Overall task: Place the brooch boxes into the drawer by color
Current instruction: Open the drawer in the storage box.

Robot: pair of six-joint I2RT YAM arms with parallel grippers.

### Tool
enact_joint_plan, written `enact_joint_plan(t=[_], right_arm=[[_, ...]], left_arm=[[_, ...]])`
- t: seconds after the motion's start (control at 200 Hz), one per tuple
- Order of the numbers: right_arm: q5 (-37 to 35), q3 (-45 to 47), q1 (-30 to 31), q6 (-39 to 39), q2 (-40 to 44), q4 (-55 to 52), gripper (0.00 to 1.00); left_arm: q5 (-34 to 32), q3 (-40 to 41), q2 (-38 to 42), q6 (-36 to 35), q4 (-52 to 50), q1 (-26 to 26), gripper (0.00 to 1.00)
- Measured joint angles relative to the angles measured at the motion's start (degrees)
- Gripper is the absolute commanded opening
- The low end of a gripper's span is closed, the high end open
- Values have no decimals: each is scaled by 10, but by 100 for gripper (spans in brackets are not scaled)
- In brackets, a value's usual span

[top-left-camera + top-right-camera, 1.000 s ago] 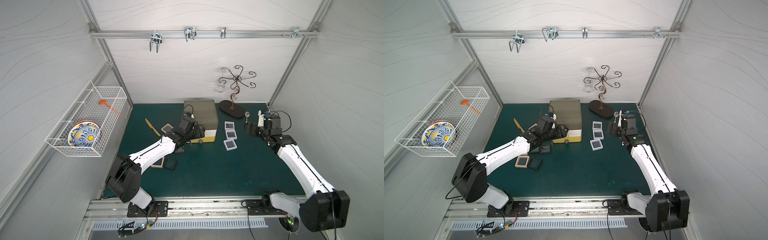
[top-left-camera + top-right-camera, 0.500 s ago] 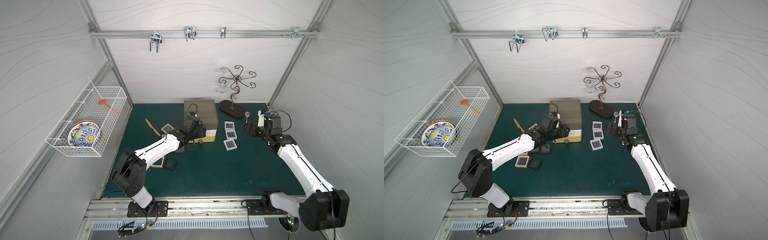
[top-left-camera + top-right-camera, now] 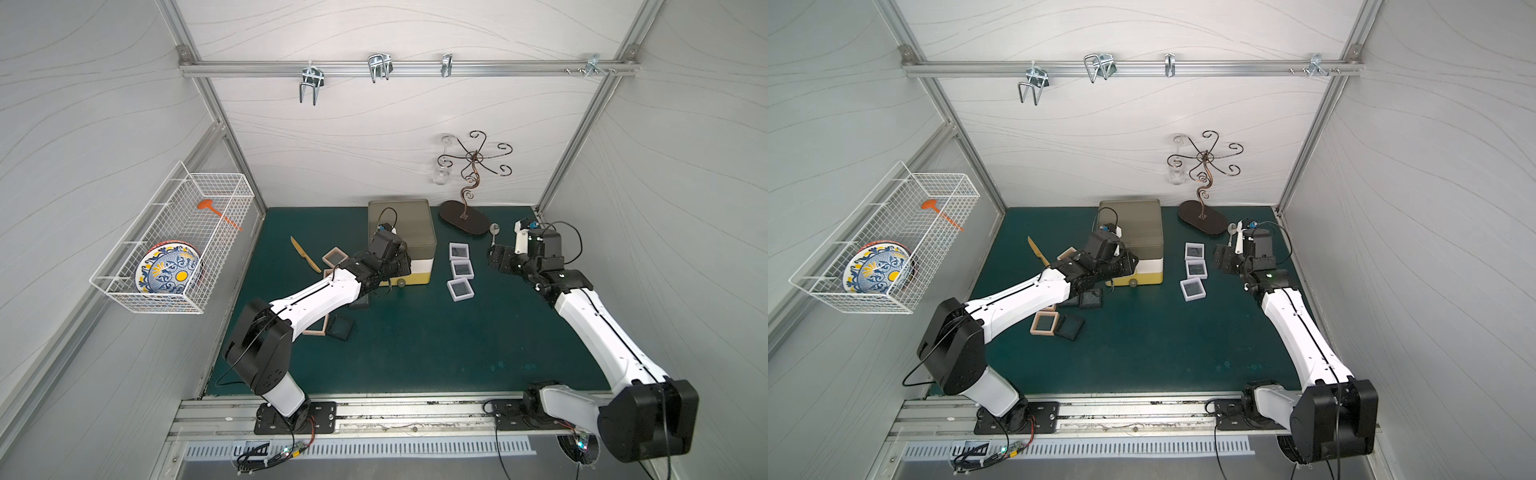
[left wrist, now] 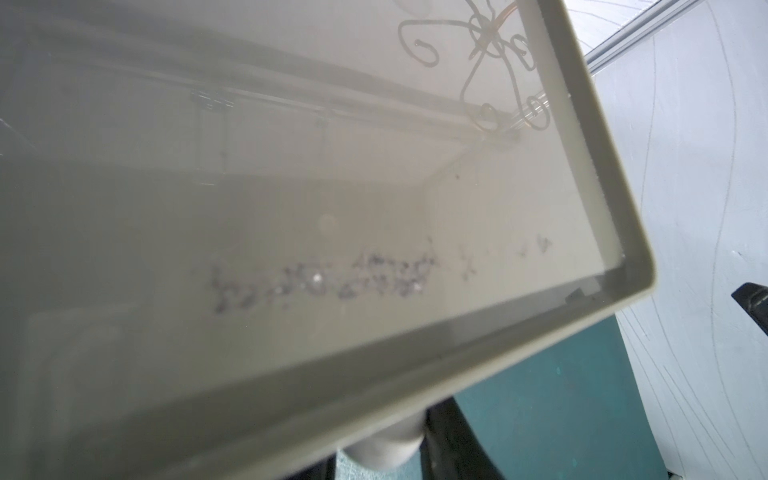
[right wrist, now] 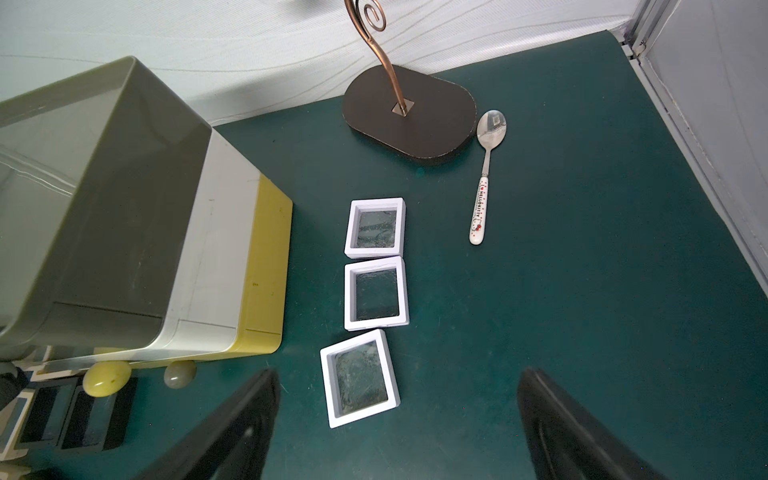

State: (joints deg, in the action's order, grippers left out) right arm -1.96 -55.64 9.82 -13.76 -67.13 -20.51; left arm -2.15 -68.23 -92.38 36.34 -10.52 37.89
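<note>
- Teal counter (image 3: 415,340) carries all the brooch boxes that show; none is in the drawer (image 3: 401,226), whose olive, white and yellow tiers look shut in the right wrist view
- Three white-framed boxes (image 3: 461,269) lie in a row just right of the drawer, nothing touching them
- One of the beige-framed boxes (image 3: 334,257) sits left of the drawer towards the far side, and another (image 3: 1044,323) lies nearer
- The black-framed boxes (image 3: 1071,327) lie beside that nearer one, with more half hidden under the left arm (image 3: 324,291)
- The left fingers (image 4: 453,440) are up against the drawer front, just below the olive tier; I cannot tell whether they have clamped a knob
- The right fingers (image 5: 557,415) are spread wide and empty, hovering over the near end of the white row
- By my judgement the sorting has hardly begun: opening a tier seems the step in hand, and every box has yet to go in
</note>
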Motion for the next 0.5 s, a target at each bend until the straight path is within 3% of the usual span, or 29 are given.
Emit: enact_joint_plan(t=[0.5], right_arm=[[15, 9, 0, -11, -27, 0, 95]], left_arm=[[-27, 106, 101, 28, 9, 62, 6]])
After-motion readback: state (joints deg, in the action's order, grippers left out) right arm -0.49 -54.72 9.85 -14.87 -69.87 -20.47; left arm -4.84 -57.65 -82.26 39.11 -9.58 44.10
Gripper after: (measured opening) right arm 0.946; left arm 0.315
